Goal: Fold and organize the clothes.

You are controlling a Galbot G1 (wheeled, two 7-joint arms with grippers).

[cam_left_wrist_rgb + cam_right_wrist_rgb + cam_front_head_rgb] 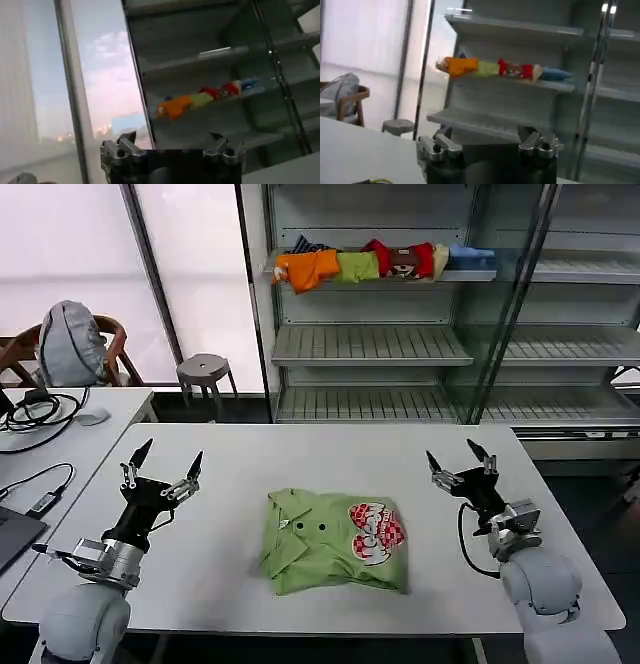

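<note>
Light green polo shirt [335,541], already folded into a compact, roughly square bundle, lying flat near the front-centre of the white table [330,449], collar and two small buttons facing up on the left part, red-and-white checkered graphic on the right part. Probably left in the middle so that both arms can reach it equally. Left gripper [165,467] raised above the table on the shirt's left side, well apart from it, fingers spread wide and holding nothing. Right gripper [461,460] in a mirrored pose on the shirt's right side, also lifted off the surface, fingers apart and empty. Both pointing forward and away from the cloth, most likely a retreat pose, so as not to disturb the finished folds. Folding itself apparently complete or almost complete; possibly one more step left, such as moving the bundle to its place. Farther left, a second desk [70,434] with black cables [35,409], then a wooden chair [110,344] with a grey bag [70,344] on it, and a small grey stool [205,371] near the window. At the back, a metal shelf unit [370,344] with a row of bunched orange, green, red and blue garments [380,262] on an upper shelf, not touched by any arm.
</note>
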